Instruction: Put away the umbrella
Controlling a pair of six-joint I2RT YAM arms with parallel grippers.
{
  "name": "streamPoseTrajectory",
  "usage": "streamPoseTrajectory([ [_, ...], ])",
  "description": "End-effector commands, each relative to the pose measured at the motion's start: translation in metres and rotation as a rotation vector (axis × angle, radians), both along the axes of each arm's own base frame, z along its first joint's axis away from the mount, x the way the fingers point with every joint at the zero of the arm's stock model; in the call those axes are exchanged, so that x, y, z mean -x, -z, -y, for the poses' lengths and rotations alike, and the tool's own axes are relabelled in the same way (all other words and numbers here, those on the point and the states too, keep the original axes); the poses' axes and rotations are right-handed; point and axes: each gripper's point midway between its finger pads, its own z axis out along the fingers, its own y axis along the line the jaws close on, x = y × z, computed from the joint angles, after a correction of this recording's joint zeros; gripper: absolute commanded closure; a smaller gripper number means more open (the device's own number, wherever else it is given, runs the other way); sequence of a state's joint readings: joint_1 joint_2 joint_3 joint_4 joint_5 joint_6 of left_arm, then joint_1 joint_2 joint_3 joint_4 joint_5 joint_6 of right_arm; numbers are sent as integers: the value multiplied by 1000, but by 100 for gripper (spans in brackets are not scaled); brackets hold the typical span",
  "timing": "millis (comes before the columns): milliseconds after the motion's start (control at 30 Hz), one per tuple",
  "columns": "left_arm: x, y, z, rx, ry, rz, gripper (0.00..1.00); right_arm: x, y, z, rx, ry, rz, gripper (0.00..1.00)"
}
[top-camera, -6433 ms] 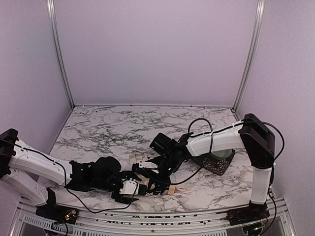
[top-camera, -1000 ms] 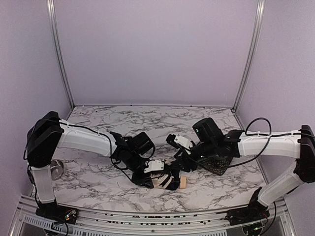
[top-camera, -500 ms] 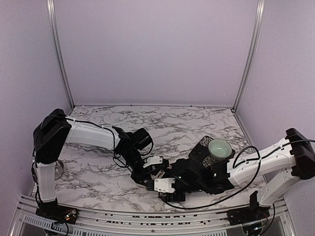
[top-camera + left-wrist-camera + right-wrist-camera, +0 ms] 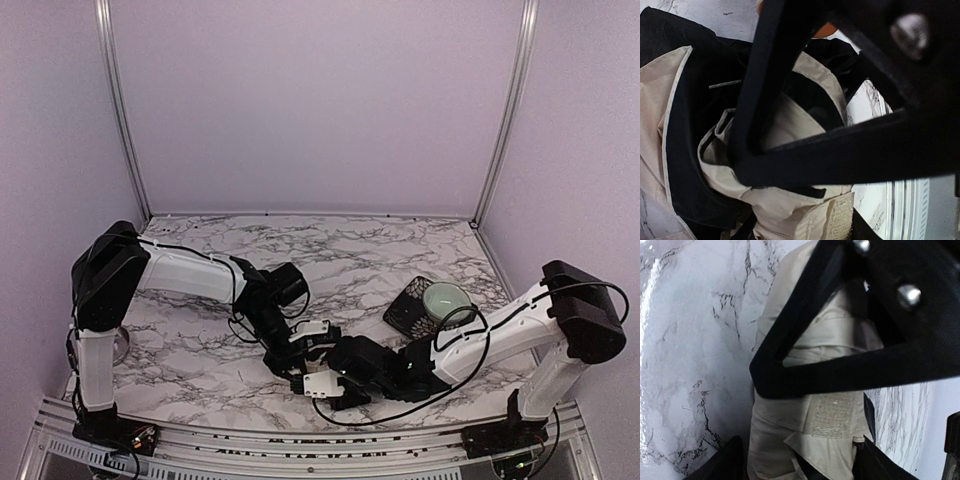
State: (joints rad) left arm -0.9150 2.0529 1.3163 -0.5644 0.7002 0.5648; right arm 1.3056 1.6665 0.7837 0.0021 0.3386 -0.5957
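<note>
The umbrella [image 4: 785,200] is a crumpled bundle of cream fabric with black lining and a rough fastening patch [image 4: 837,220]. My left gripper [image 4: 805,231] is shut on that bundle, the fabric filling the space between its dark fingers. In the right wrist view the umbrella [image 4: 790,440] lies on the marble table [image 4: 685,365], and my right gripper [image 4: 800,467] straddles it open, a finger on each side. From above, the left gripper [image 4: 300,360] and the right gripper [image 4: 323,385] meet near the table's front middle and hide the umbrella.
A black mesh holder with a pale green round thing in it [image 4: 437,305] stands right of centre, just behind the right arm. A small metal dish [image 4: 118,345] sits at the left edge. The front rail [image 4: 300,440] runs close below both grippers.
The right arm has swung down from the middle right to lie low along the front, uncovering the mesh holder, and its jaws have widened. The left gripper has turned and its jaws have narrowed.
</note>
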Motion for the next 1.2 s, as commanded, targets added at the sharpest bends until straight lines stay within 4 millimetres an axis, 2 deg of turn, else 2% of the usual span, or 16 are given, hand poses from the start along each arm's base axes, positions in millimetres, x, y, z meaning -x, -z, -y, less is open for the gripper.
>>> streamPoseTrajectory([
  [0, 49, 63, -81, -400, 28, -188, 68, -13, 9, -2, 26, 34, 10, 29],
  [67, 51, 61, -81, -392, 38, -196, 68, -18, 18, 2, 47, 56, -6, 35],
  [133, 51, 60, -80, -386, 44, -199, 68, -20, 24, 3, 67, 69, -24, 51],
  [200, 52, 57, -78, -368, 50, -206, 68, -17, 30, 4, 81, 62, -45, 60],
  [300, 47, 45, -67, -282, 35, -213, 43, -12, 28, 3, 68, 61, -84, 70],
  [333, 40, 43, -64, -256, 2, -188, 30, -10, 28, 3, 64, 59, -105, 72],
  [367, 30, 41, -59, -223, -37, -155, 12, -6, 28, 3, 61, 56, -130, 74],
  [400, 18, 36, -53, -171, -74, -108, 2, -3, 29, 4, 58, 55, -158, 75],
  [500, -6, 14, -44, -38, -153, 17, 1, 6, 33, 9, 60, 62, -242, 84],
  [600, -27, -21, -39, 119, -221, 220, 1, 21, 38, 13, 61, 54, -389, 86],
  [767, -50, -58, -56, 294, -347, 537, 1, 33, 44, 21, 79, 86, -582, 89],
  [867, -44, -73, -70, 385, -368, 667, 1, 41, 47, 24, 96, 94, -695, 89],
  [933, -32, -80, -74, 420, -315, 766, 1, 47, 47, 24, 103, 96, -778, 89],
  [1033, -2, -79, -69, 436, -168, 890, 1, 51, 51, 26, 122, 103, -899, 89],
  [1167, 14, -67, -65, 392, -53, 988, 1, 48, 55, 29, 134, 121, -980, 89],
])
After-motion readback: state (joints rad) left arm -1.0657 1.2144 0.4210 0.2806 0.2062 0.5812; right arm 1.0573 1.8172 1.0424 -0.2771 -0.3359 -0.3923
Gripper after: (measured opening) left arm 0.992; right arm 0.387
